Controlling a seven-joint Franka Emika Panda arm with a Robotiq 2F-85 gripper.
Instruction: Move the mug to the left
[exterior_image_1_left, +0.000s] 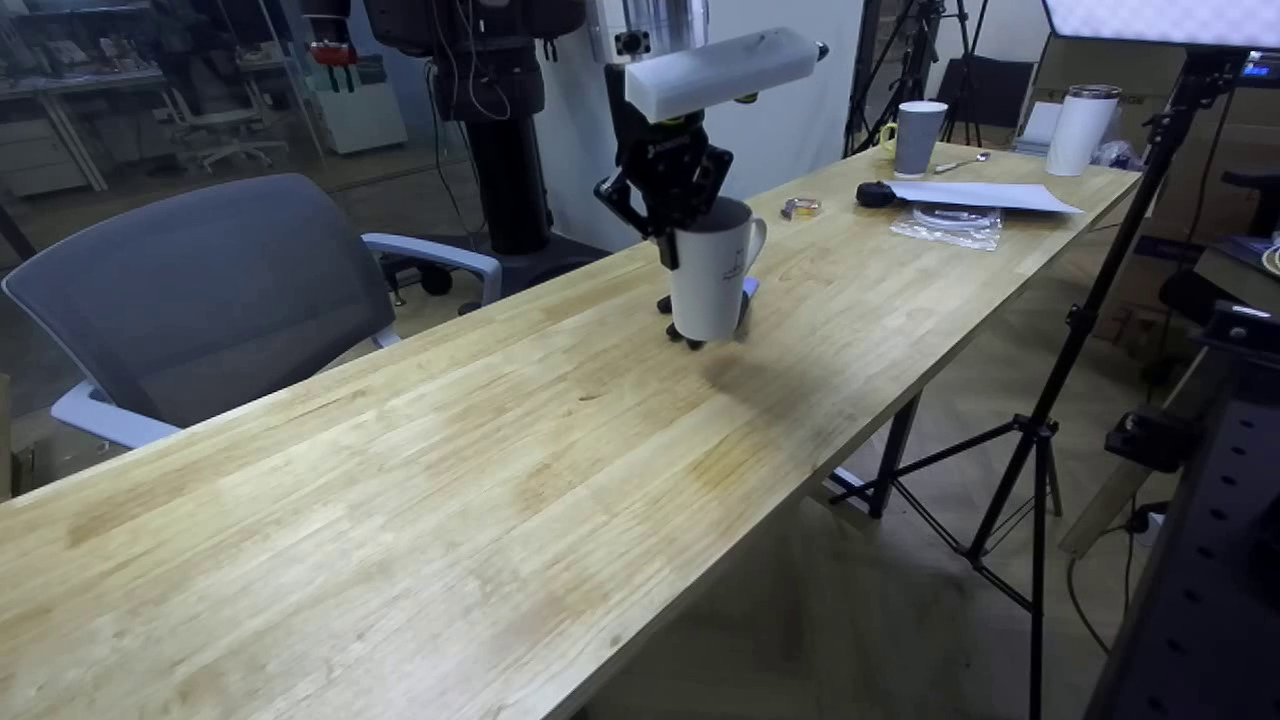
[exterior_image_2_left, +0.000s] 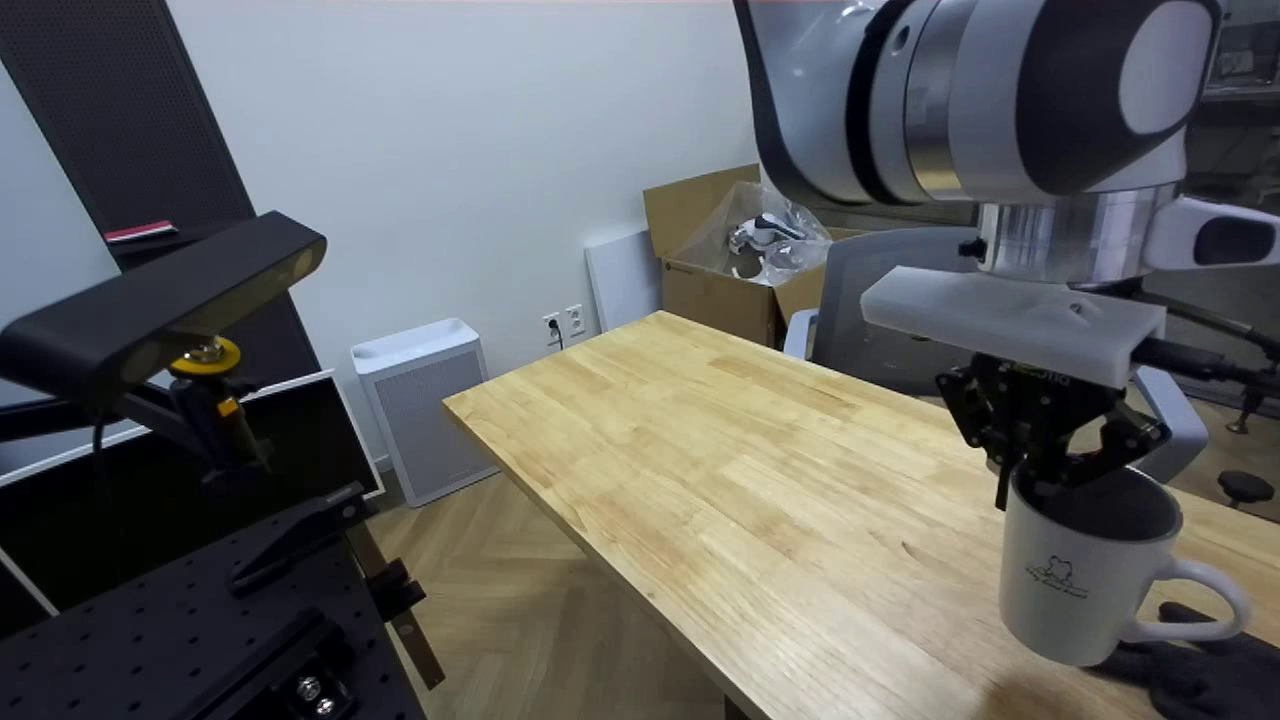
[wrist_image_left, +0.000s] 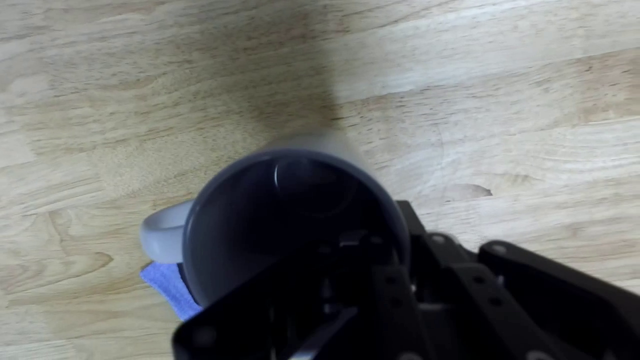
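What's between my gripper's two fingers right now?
The wall of the mug: in an exterior view the gripper straddles it, one finger outside, one inside.

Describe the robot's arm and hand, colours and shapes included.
The arm has rounded whitish segments with dark bands and covers, ending in a silver collar. Below sits a white, elongated block with a black cable at its end. The hand is black, angular and jointed, with tiny yellowish lettering.

My end effector (exterior_image_2_left: 1022, 488) was black, the coffee mug (exterior_image_2_left: 1070, 605) off-white with a fine dark drawing and darker interior, the tabletop (exterior_image_2_left: 700, 450) pale yellow with brown grain.
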